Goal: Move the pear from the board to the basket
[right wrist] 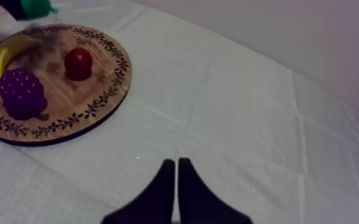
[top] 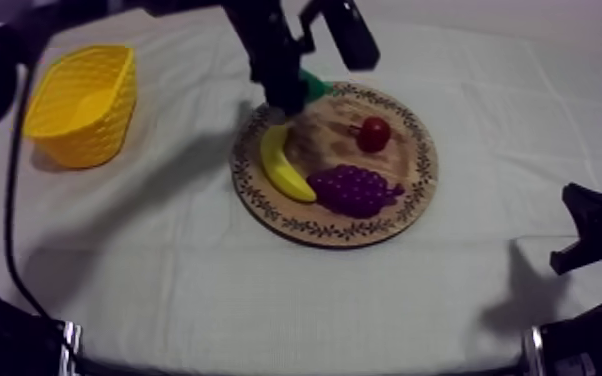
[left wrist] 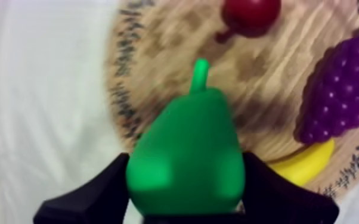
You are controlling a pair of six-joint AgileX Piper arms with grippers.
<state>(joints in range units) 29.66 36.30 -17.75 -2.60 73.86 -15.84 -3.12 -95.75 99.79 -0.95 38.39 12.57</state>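
Note:
My left gripper [top: 287, 92] is shut on the green pear [top: 315, 84] over the far left rim of the round wooden board [top: 410, 205]. In the left wrist view the pear [left wrist: 188, 161] sits stem outward between both black fingers [left wrist: 95, 193], with the board [left wrist: 158, 65] beneath it. The yellow basket [top: 83, 100] stands at the far left of the table, apart from the board. My right gripper [right wrist: 176, 173] is shut on nothing, low over bare cloth to the right of the board [right wrist: 107, 89].
On the board lie a banana [top: 285, 165], a bunch of purple grapes [top: 355, 190] and a small red fruit [top: 373, 133]. My right arm [top: 595, 240] rests at the near right edge. Bare cloth lies between board and basket.

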